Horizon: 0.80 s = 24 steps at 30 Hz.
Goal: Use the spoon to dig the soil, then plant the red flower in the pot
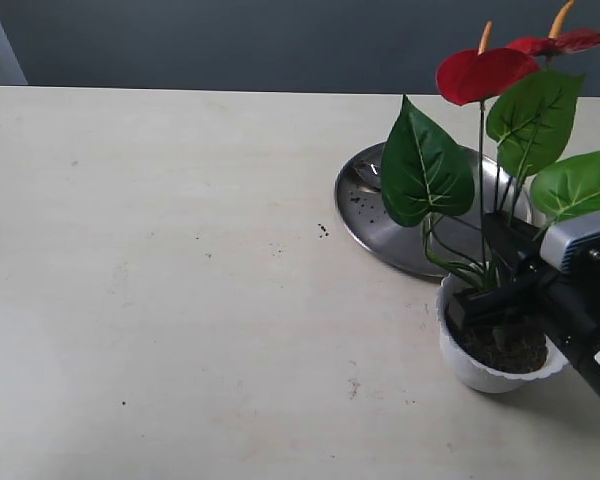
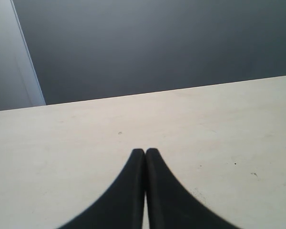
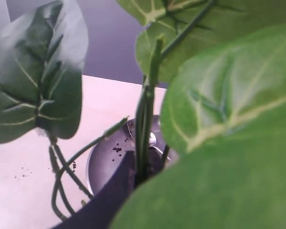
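The red flower point(image 1: 483, 74) stands upright with its green stems point(image 3: 145, 129) reaching down into the white pot point(image 1: 460, 355), which holds dark soil point(image 1: 515, 350). My right gripper point(image 1: 485, 300) is just above the pot's rim, shut on the stems low down; in the right wrist view big leaves hide most of that gripper point(image 3: 148, 174). The spoon point(image 1: 365, 178) lies in the steel plate point(image 1: 380, 240) behind the pot, and its bowl point(image 3: 152, 139) shows past the stems. My left gripper point(image 2: 145, 152) is shut and empty over bare table, outside the exterior view.
A few soil crumbs point(image 1: 323, 230) lie on the table left of the plate, and more speckle the plate itself. A wide stretch of pale tabletop point(image 1: 160, 280) spreads to the left. A dark wall runs behind the table's far edge.
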Tool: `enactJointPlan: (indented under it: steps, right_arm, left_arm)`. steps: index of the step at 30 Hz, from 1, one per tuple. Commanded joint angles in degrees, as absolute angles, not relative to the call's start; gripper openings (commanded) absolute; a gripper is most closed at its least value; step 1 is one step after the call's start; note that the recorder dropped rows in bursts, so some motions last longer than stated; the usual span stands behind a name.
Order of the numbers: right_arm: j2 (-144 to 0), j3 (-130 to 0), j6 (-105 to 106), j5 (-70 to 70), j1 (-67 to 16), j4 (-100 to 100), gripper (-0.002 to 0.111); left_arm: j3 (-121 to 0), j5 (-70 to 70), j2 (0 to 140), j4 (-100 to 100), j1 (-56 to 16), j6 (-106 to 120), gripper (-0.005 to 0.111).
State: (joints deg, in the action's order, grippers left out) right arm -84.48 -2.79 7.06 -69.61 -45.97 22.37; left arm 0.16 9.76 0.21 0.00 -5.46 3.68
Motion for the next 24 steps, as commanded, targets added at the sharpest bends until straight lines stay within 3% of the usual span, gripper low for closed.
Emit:
enactJointPlan:
  steps: [1, 24]
  right_arm:
    - [-84.65, -3.02, 7.47, -69.96, -45.7, 21.72, -0.001]
    - [-84.89, 0.0, 6.72, -69.96, -45.7, 22.08, -0.001]
  left_arm:
    - [0.0, 9.36, 0.0, 0.0, -5.84, 3.68, 0.0]
    - [0.0, 9.36, 0.0, 0.0, -5.84, 3.68, 0.0]
